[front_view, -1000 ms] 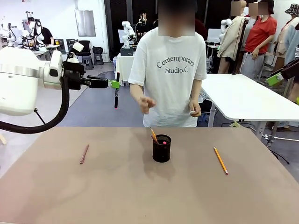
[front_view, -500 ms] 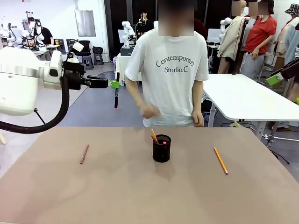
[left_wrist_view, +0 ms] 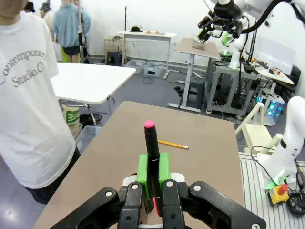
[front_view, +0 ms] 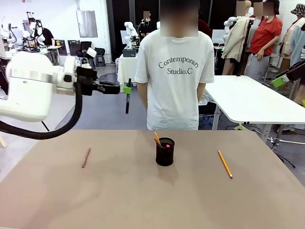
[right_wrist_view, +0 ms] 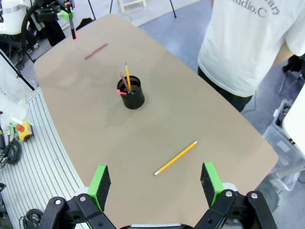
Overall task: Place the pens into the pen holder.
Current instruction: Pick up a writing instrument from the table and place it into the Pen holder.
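— Holding anything, that left gripper (front_view: pixel 125 89)?
— Yes. Its jaws pinch a black pen (front_view: pixel 127 99) with a pink tip. The pen hangs straight down, up in the air, near the far left side of the table (front_view: pixel 143 200).
— Where is the pen holder (front_view: pixel 165 153)?
— In the middle of the table. An orange pencil (front_view: pixel 157 139) and a pink-tipped pen (front_view: pixel 167 144) stick out of it.
— Any others?
— A reddish-brown pen (front_view: pixel 86 157) lies flat left of the holder. A yellow pencil (front_view: pixel 225 163) lies to its right, well apart.
— And the right gripper (right_wrist_view: pixel 155 182)?
— High over the table, jaws spread wide, nothing between them.
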